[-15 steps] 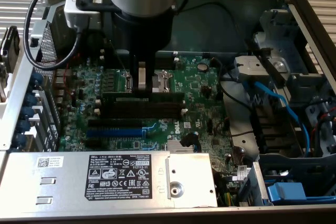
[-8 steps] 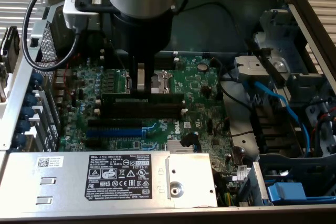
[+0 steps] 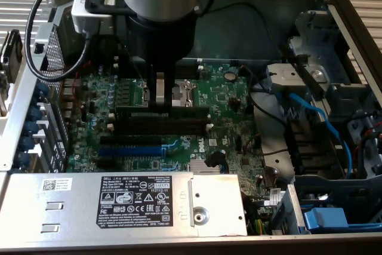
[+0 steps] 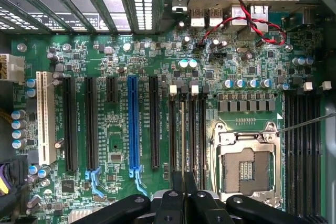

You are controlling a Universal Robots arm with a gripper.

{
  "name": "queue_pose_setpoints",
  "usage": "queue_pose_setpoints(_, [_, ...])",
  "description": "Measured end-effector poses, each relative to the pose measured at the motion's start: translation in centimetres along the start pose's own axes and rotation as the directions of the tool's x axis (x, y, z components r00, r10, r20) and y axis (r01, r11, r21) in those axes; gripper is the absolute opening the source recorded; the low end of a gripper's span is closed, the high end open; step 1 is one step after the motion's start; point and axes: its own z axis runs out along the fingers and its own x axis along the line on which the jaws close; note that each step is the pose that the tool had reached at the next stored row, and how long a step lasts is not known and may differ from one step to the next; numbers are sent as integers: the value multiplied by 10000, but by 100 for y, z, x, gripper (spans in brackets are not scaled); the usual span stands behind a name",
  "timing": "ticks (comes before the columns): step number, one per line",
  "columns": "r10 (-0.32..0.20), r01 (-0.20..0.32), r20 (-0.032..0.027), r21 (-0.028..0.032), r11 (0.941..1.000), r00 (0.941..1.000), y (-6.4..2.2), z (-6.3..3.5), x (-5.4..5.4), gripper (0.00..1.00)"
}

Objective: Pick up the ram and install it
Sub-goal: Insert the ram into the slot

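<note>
Gripper (image 3: 162, 104) fingers are pinched almost together on the top edge of the ram (image 3: 185, 111), near the middle of its length. In the wrist view the gripper (image 4: 184, 184) hangs straight above the ram (image 4: 182, 129), which shows edge-on as a thin line. The stick stands on edge in the bank of long black slots (image 4: 203, 129), with a black slot on each side of it. That bank runs between the CPU socket (image 4: 245, 166) and the blue slot (image 4: 133, 124). Whether the stick is pushed fully home I cannot tell.

An open grey computer case (image 3: 334, 4) holds everything. Along its near edge in the exterior view lies a silver power supply (image 3: 71, 207). It carries a black label (image 3: 131, 198) headed "DELL" in white, and the smaller print and symbols below are too fine to read.

Beyond the power supply sits the green motherboard (image 3: 224, 88). White lettering printed on it near the slots reads "DELL". The blue slot (image 3: 131, 149) lies between the black slots (image 3: 161, 126) and the power supply.

A light-blue cable (image 3: 316, 117) curves through the case on the exterior view's right. Twisted red and black wires (image 4: 247, 14) cross the board near its port block.
</note>
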Motion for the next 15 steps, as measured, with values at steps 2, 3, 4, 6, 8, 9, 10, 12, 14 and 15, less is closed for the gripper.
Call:
queue_pose_setpoints(2, [-11, 11, -8, -1, 10000, 10000, 0, 0, 1, 12])
queue_pose_setpoints(3, [-25, 25, -13, -2, 10000, 10000, 0, 1, 1, 12])
queue_pose_setpoints(4, [-41, 41, -16, -3, 10000, 10000, 0, 2, 1, 12])
queue_pose_setpoints(6, [-83, 83, -23, -6, 10000, 10000, 0, 3, 1, 12])
queue_pose_setpoints(8, [-115, 115, -30, -8, 9999, 9999, 0, 6, 1, 12])
queue_pose_setpoints(9, [-127, 127, -31, -8, 9999, 9999, 0, 9, 1, 12])
queue_pose_setpoints(10, [-136, 136, -33, -8, 9999, 9999, 1, 11, 1, 12])
queue_pose_setpoints(12, [-152, 151, -38, -11, 9999, 9999, 2, 12, 2, 12])
queue_pose_setpoints(14, [-160, 160, -39, -11, 9999, 9999, 4, 14, 2, 12])
queue_pose_setpoints(15, [-164, 164, -38, -11, 9999, 9999, 6, 14, 2, 12])
